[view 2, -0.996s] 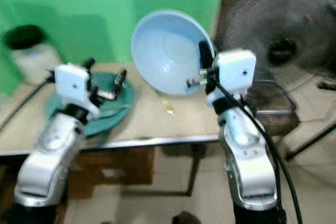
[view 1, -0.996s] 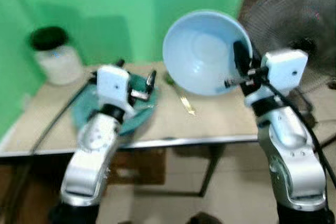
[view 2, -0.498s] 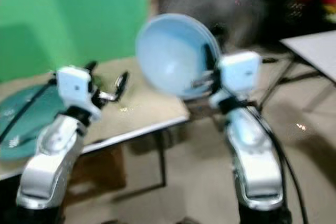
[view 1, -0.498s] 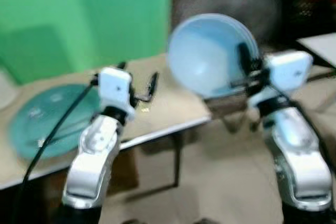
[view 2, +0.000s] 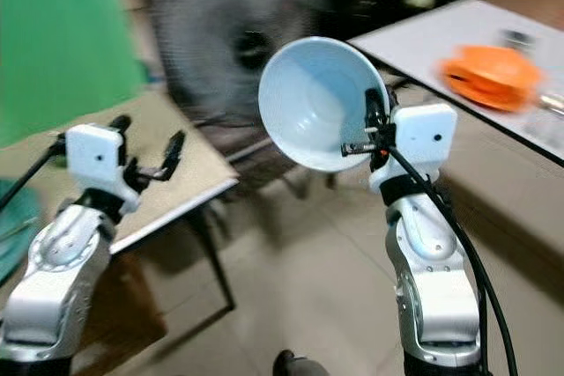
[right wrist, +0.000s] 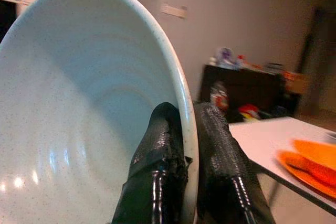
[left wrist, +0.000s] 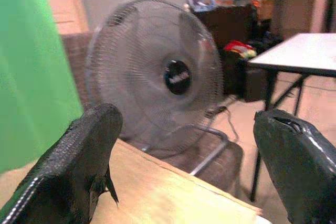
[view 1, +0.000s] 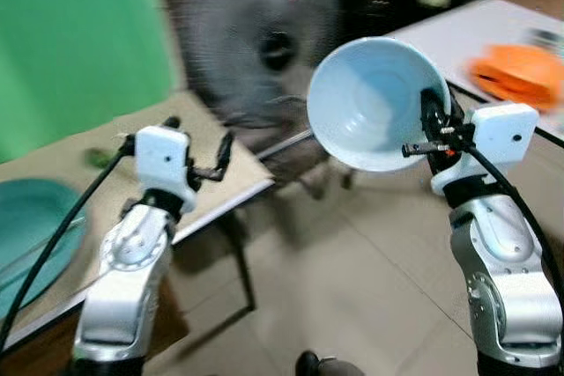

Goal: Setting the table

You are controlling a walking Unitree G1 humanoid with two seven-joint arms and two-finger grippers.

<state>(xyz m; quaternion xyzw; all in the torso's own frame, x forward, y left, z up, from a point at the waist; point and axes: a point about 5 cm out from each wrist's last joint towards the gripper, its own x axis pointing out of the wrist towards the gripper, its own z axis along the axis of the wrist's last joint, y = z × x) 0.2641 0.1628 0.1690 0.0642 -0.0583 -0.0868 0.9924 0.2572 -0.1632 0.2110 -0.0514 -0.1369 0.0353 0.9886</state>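
— Pale blue, that bowl [view 1: 374, 103]. Who has it?

— The right gripper [view 1: 431, 125], raised at chest height on a bent arm. Its black fingers [right wrist: 160, 166] pinch the rim, one inside and one outside, so the bowl stands tipped on edge with its hollow facing back toward the robot.

— And the other arm?

— The left gripper [view 1: 196, 145] is up at much the same height over the corner of a wooden table [view 1: 227, 172], fingers spread wide with nothing between them.

— What does each camera add?

— The right wrist view gives the grip itself: the rim caught tight between the two pads, the speckled glaze, and beyond it an orange plate [right wrist: 314, 163] on a white table [right wrist: 265, 136]. The left wrist view looks between its parted fingers [left wrist: 73, 169] at a standing fan [left wrist: 157, 72], sharp there though blurred from the head. The head views alone show a teal plate [view 1: 31, 231] at the robot's far left on the wooden table.

— Farthest back?

— A dark cabinet [left wrist: 236, 30] with small items on top, too blurred to name.
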